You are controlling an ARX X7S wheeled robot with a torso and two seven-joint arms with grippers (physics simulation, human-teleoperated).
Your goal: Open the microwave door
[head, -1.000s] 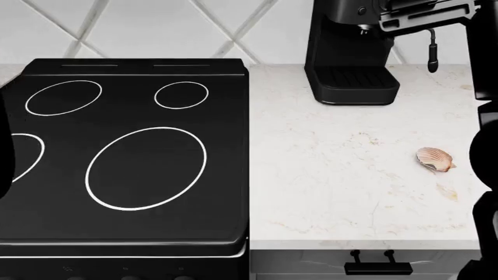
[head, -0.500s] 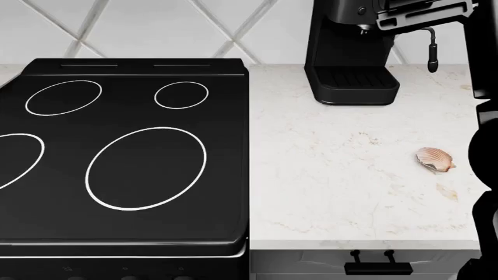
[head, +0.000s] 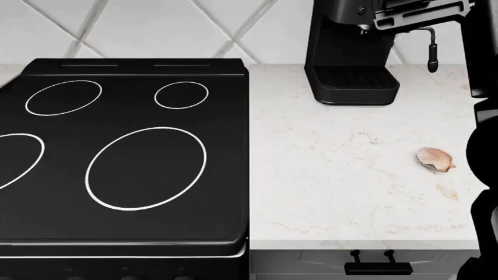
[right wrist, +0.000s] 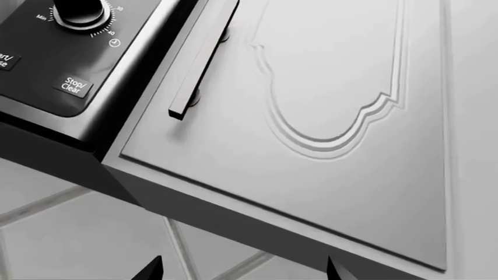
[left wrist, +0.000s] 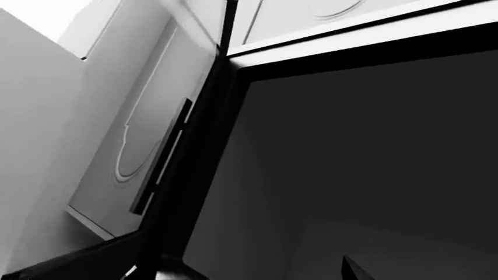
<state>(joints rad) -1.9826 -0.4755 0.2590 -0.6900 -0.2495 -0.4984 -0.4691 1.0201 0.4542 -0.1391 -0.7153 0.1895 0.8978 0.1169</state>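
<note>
overhead, the microwave shows only its control panel, just beside a white cabinet door. its door's state i cannot tell. on the bench, a shell lies near the right edge, a coffee machine at the back. both grippers' jaws: cannot tell.

Right arm: matte black, rounded segments (no markings visible); dark pointed fingertips.
</note>
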